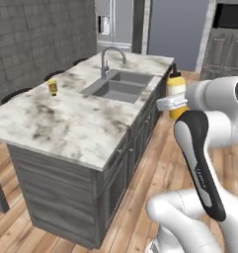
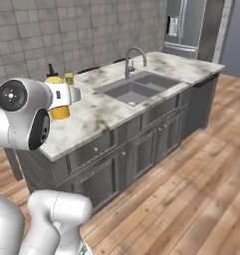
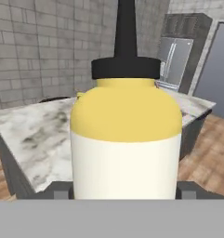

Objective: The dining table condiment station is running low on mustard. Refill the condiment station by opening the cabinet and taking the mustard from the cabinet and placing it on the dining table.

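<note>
My hand [image 1: 173, 103] is closed on the mustard bottle [image 1: 177, 94], gripping it around the middle from both sides. In the hand view the bottle [image 3: 126, 139] stands upright right in front of me, its yellow shoulder above a paler lower body, with a black collar and a thin dark nozzle pointing straight up; my two finger tips [image 3: 61, 193] sit against its sides at the bottom. In the right base view the same bottle [image 2: 58, 102] shows just beyond my wrist, held in the air.

The mustard is off the surface, raised beside the near long edge of the dining table [image 1: 76, 128]. From the left base view it hangs level with the edge of the marbled stone top, past the corner where the sink [image 1: 121, 85] is set in, over the wooden floor [image 1: 165, 163]. I cannot tell exactly how far it is from the edge.

Further out from my hand, the grey sink has a curved faucet [image 1: 110, 58] rising behind it. On the far side of the surface, well apart from my hand, stands a small yellow jar [image 1: 52, 87]. Beyond the table a grey tiled wall [image 1: 36, 34] runs along one side, and a steel refrigerator [image 1: 114, 24] stands at the far end.
</note>
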Available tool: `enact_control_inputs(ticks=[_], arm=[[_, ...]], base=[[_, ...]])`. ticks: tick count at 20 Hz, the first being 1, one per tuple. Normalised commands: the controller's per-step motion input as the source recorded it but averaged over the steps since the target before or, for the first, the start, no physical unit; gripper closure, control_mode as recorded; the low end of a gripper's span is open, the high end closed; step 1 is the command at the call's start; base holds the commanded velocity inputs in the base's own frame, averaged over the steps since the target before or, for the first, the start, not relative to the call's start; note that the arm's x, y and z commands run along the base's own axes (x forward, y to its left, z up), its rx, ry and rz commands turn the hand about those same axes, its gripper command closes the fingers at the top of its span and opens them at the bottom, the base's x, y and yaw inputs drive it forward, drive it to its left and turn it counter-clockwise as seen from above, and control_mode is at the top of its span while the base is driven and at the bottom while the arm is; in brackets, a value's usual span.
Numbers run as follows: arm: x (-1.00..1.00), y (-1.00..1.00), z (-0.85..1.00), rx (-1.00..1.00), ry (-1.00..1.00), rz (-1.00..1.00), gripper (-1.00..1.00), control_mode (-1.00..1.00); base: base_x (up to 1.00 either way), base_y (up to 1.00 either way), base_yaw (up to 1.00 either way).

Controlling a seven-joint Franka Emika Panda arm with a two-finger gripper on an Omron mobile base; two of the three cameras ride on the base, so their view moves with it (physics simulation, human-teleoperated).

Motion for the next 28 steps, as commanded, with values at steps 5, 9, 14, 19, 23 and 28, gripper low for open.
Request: enact_control_inputs(ticks=[5,9,14,19,23,28], arm=[[0.0,0.0,0.0,0.0,0.0,0.0,1.0,1.0],[0.0,0.0,0.0,0.0,0.0,0.0,1.0,1.0],[0.0,0.0,0.0,0.0,0.0,0.0,1.0,1.0],[0.0,0.0,0.0,0.0,0.0,0.0,1.0,1.0],[0.0,0.0,0.0,0.0,0.0,0.0,1.0,1.0],[0.0,0.0,0.0,0.0,0.0,0.0,1.0,1.0]], base=[[0.52,1.0,0.27],[0.53,1.0,0.09],[0.11,1.0,-0.17],[0.04,1.0,-0.52],[0.1,1.0,-0.57],[0.07,1.0,-0.54]])
